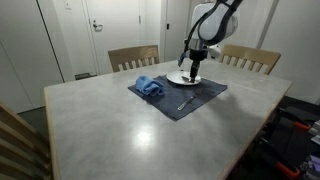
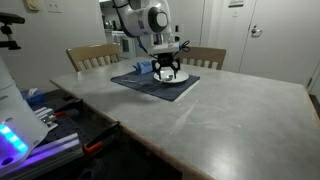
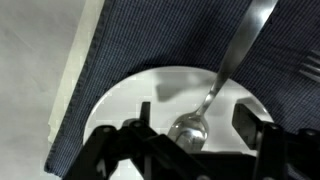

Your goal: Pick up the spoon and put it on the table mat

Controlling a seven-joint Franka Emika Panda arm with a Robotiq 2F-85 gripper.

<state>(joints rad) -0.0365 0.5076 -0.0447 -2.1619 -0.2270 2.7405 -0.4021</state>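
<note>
Straddling the spoon's bowl, the gripper (image 3: pixel 195 122) is spread wide, fingers (image 3: pixel 145 115) either side of it and nothing clamped! The spoon (image 3: pixel 218 80) lies with its bowl on the white plate (image 3: pixel 120 100), its handle running out past the rim over the dark blue table mat (image 3: pixel 170 35). In both exterior views the gripper hangs right down at the plate, which sits at the mat's far corner. A crumpled blue cloth (image 1: pixel 150 87) lies at the mat's opposite end. The mat sits close to the far edge of the table (image 1: pixel 110 125), with two wooden chairs (image 1: pixel 133 57) behind.
</note>
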